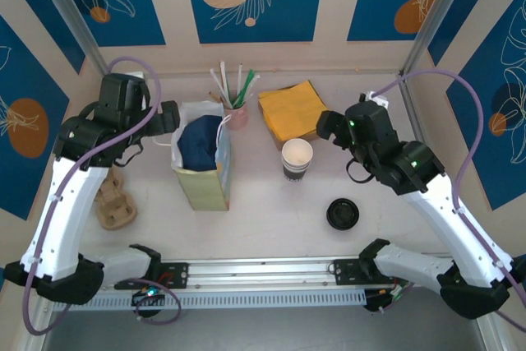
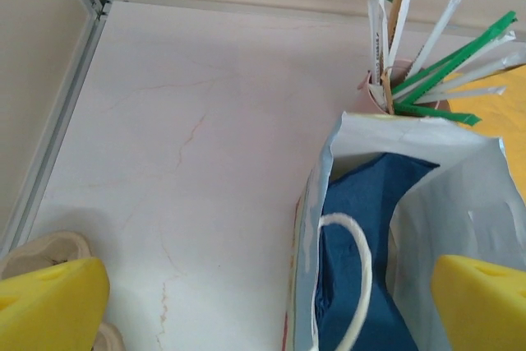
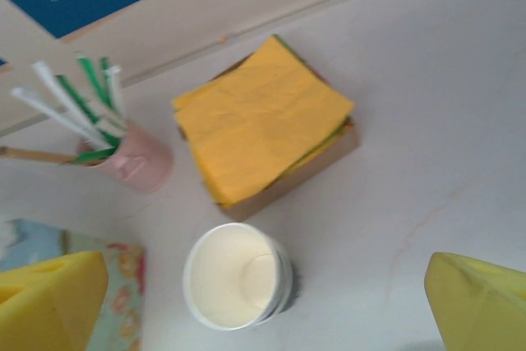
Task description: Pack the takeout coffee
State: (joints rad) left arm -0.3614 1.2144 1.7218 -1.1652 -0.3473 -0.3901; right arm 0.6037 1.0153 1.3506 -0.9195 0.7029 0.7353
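Jaws on both arms stand wide apart, and neither pair holds anything. From the left wrist camera, the left gripper (image 2: 265, 306) hangs over the edge of the paper bag (image 2: 460, 203). One yellow fingertip (image 2: 49, 302) is out over the bare table (image 2: 189, 121) and the other is above the bag itself. The bag stands upright with its mouth open, and crumpled dark blue paper (image 2: 370, 203) fills the opening. As for the takeout coffee, I cannot tell where it is: the blue paper hides the bottom of the bag, so I can't confirm from my screens whether it is down in there or not

On the overhead view, the right gripper (image 1: 327, 125) hovers just beyond a stack of lidless paper cups (image 1: 297, 159). That stack stands upright on the table to the right of the bag, apart from it. The right wrist camera looks straight down into the top cup and shows me its pale inside and round bottom, with the cup sitting closer to the left fingertip than to the right one. A loose black lid (image 1: 342, 214) lies flat on the table, nearer to the arm bases and to the right of the cups, apart from them. Behind the cups sits a stack of yellow napkins (image 1: 292, 108) in a brown holder. Just behind the bag, a pink cup (image 1: 237, 115) holds straws and stirrers. A brown cardboard cup carrier (image 1: 115, 203) lies at the left, partly behind the left arm
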